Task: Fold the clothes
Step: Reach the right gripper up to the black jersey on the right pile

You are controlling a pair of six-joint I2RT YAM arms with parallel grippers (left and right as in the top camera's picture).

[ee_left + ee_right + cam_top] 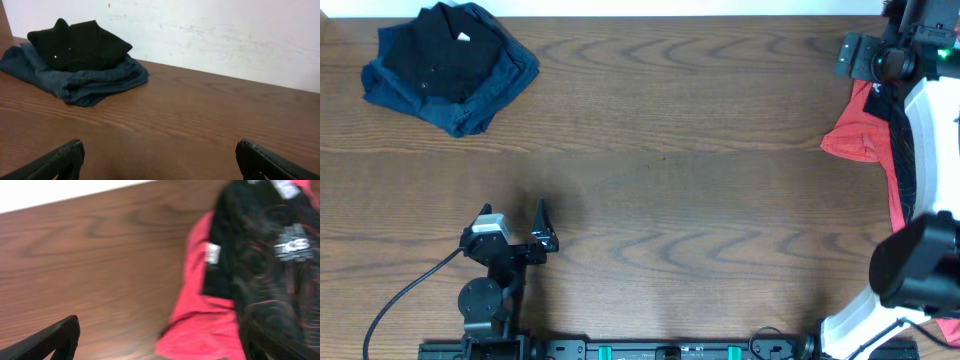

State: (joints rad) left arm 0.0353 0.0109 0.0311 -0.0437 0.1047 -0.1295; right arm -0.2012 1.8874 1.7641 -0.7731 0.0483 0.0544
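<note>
Black jersey (260,260) crumpled over coral T-shirt (192,285) — right tool (160,330) gaping.

The left arm (485,290) is black all over, built of round joint housings and short links, with a silver-grey block (491,224) at its wrist and a thin black cable (405,290) curving away from it. The left gripper (512,213) has two matt black, blade-shaped fingers (57,162) with rounded tips. The right arm (928,120) has smooth white shells between fat black cylindrical joints (912,265), and a small green light (941,51) shows near its black wrist. The right gripper (160,325) has fingers (50,340) just as dark, sharp in its own camera. Both arms stand on a black mounting rail (620,350) with green tabs.
</note>
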